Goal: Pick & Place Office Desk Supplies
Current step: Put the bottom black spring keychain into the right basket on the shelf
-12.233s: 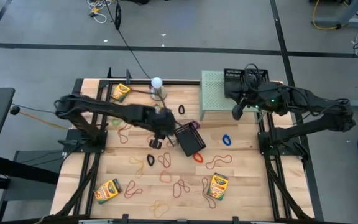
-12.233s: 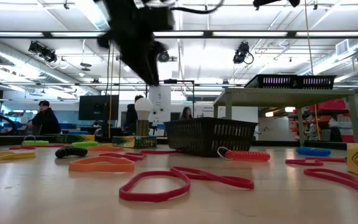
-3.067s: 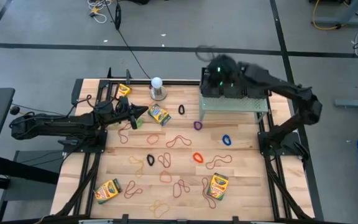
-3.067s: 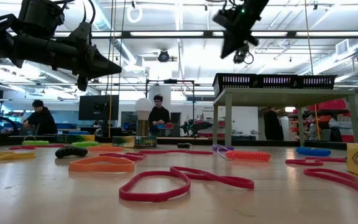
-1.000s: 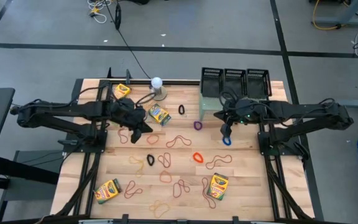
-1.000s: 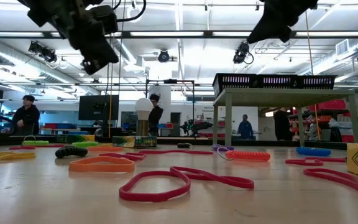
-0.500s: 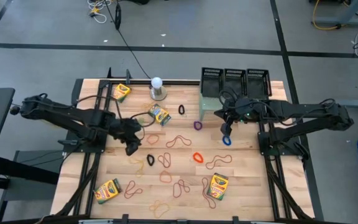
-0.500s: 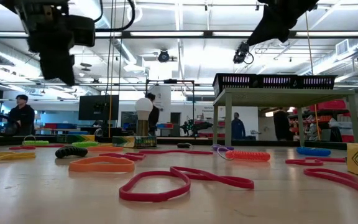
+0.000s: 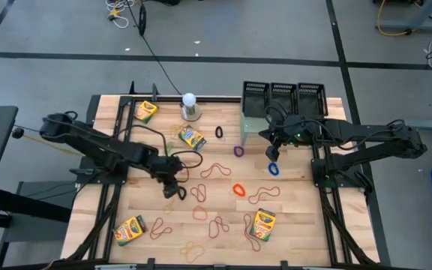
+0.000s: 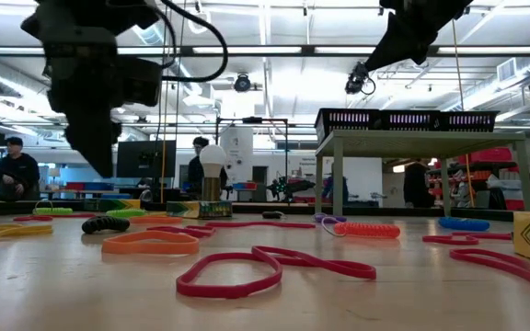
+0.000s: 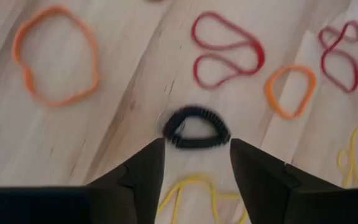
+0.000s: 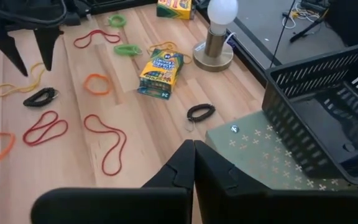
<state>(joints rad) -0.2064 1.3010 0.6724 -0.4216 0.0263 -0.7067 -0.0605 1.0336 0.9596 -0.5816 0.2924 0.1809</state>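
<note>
Black rubber band (image 11: 194,126) on desk (image 9: 291,217) | left claw (image 11: 194,163) wide above it: descend centred, straddle loop, then close | right claw (image 12: 193,163) shut, waiting

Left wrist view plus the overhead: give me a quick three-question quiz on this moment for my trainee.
1. True or false: the left gripper is open, with the black rubber-band loop lying on the wooden table just ahead of its fingers.
2. How many small black mesh baskets stand on the pale green mesh riser? A) one B) three C) five
3. Count the yellow-and-green crayon boxes on the table in the high view.

Key: 1 true, nothing is gripped yet. 2 B, in a row side by side. 3 four.
</note>
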